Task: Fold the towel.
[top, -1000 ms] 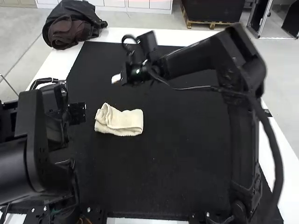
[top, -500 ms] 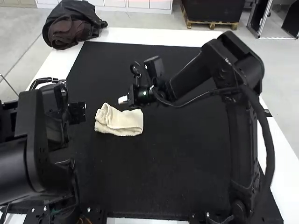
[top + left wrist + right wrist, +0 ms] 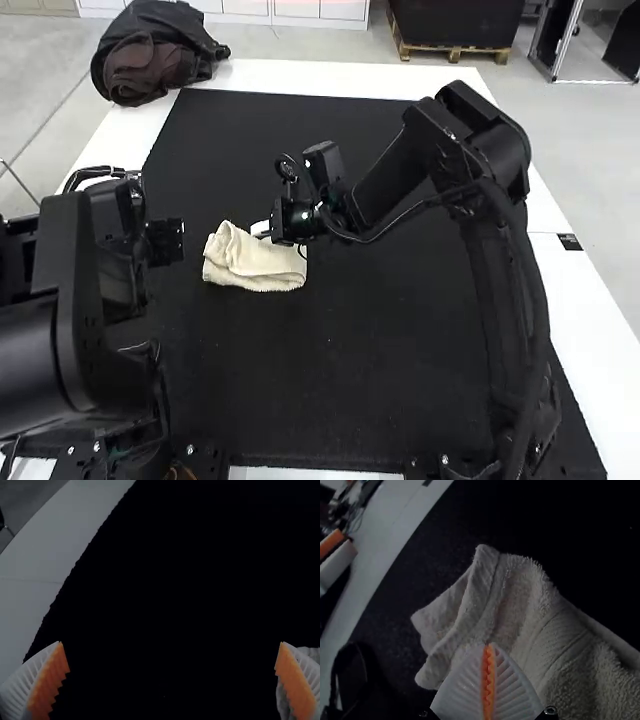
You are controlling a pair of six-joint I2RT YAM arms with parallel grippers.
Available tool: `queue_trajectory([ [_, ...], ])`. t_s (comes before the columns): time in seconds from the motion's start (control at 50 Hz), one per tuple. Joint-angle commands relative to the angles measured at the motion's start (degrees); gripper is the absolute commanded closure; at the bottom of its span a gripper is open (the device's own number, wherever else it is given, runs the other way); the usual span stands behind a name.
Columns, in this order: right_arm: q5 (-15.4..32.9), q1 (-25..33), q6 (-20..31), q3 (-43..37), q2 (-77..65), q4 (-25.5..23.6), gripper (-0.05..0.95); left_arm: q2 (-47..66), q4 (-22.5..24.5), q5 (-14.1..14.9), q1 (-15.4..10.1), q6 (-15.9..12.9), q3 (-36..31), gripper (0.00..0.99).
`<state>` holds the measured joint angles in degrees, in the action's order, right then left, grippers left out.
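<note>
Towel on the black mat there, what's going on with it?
A robot is partway through folding it, it seems. The right gripper is at the towel, fingers shut; I can't tell if they pinch cloth. The towel lies folded, one end rumpled, on the mat. The left gripper is open and empty.
</note>
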<state>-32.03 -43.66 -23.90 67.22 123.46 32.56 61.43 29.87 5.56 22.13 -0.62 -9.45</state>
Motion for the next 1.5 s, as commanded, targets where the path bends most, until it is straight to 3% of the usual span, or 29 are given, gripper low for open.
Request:
queue_trajectory([
  [0.0,-1.45,-0.90,-0.45,2.83,0.64,0.67,0.93,-1.14,0.72,-0.64,0.46,-0.17,0.05,0.030],
  [0.8,-2.33,-4.15,-0.71,8.63,7.59,1.11,0.93,-1.14,1.16,-1.34,0.46,0.01,0.31,0.030],
  [1.48,-2.16,-5.82,-2.20,13.29,16.55,5.15,0.93,-4.12,1.33,-1.34,1.42,0.01,-0.13,0.031],
])
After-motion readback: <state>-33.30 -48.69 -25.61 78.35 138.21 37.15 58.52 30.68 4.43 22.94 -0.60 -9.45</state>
